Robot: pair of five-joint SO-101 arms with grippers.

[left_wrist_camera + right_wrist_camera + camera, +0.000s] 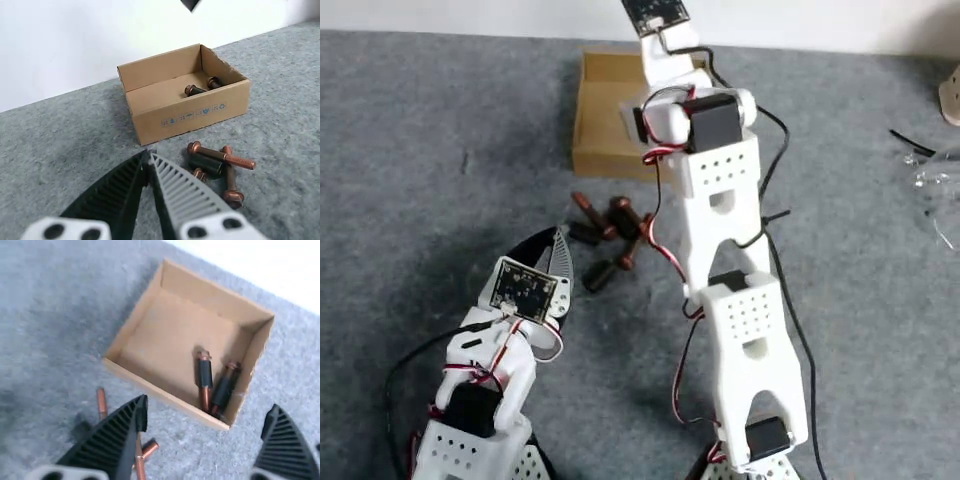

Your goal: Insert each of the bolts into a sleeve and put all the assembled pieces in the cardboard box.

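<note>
cardboard box (215,290): two sleeved bolts (204,375) lying side by side in one corner | worktop (420,150): loose bolts (227,159) and a black sleeve (205,164) heaped just beside box | box front: blue printed marks (192,115), too small to read | left tool (150,155) pressed together, near heap | right tool (208,404) spread, above box

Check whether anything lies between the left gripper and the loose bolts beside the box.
A black sleeve does. The left gripper, shut, points just beside the loose bolts and that sleeve.
</note>
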